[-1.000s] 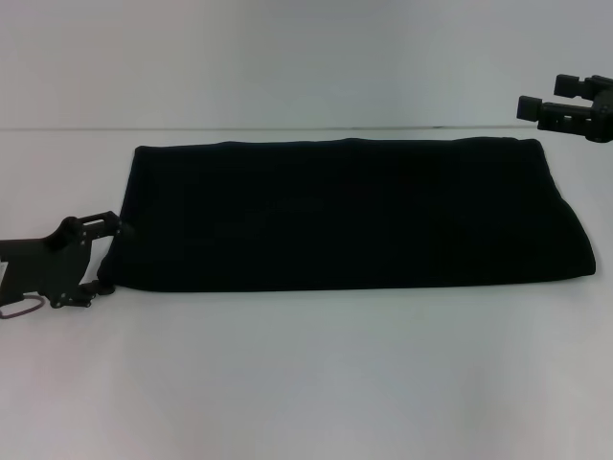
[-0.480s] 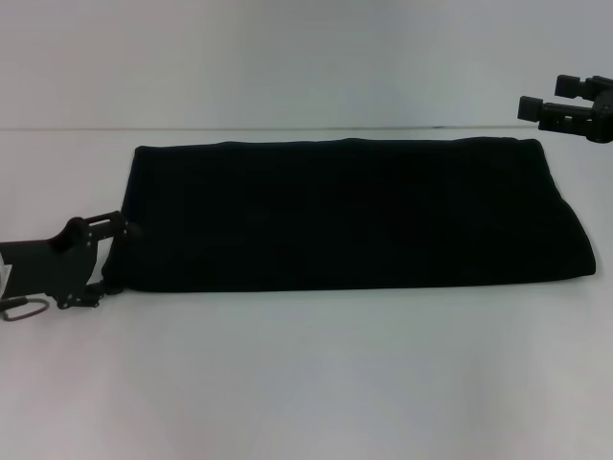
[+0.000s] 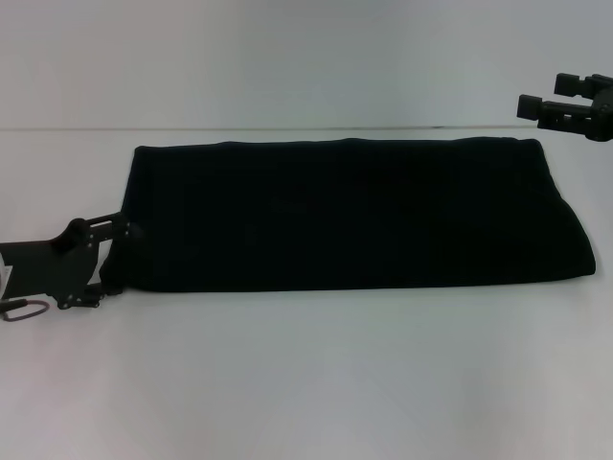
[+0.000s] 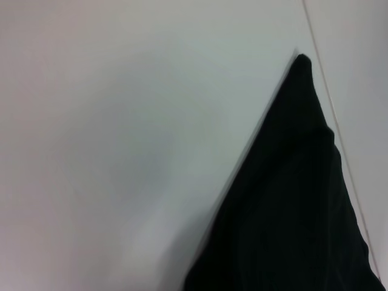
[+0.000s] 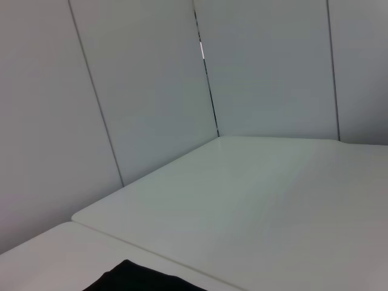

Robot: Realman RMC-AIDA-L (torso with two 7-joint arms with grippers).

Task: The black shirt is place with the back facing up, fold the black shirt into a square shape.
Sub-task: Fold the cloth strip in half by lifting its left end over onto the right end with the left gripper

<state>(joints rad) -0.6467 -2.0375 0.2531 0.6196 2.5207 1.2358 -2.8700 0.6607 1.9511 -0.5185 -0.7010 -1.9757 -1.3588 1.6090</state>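
Observation:
The black shirt (image 3: 354, 216) lies on the white table as a long folded band with its plain side up. My left gripper (image 3: 119, 257) is at the shirt's left end, by the near corner. It is open, with one finger (image 3: 123, 228) at the edge of the cloth and the other lower, by the near corner. The left wrist view shows a pointed dark corner of the shirt (image 4: 297, 200) on the table. My right gripper (image 3: 542, 97) hangs open and raised beyond the far right corner, clear of the cloth. The right wrist view catches only a sliver of the shirt (image 5: 136, 280).
The white table (image 3: 306, 383) stretches well in front of the shirt and to both sides. A pale panelled wall (image 5: 139, 91) stands behind the table's far edge.
My left gripper has shifted a little to the right, closing in on the shirt's left edge. The right gripper and the shirt have stayed still.

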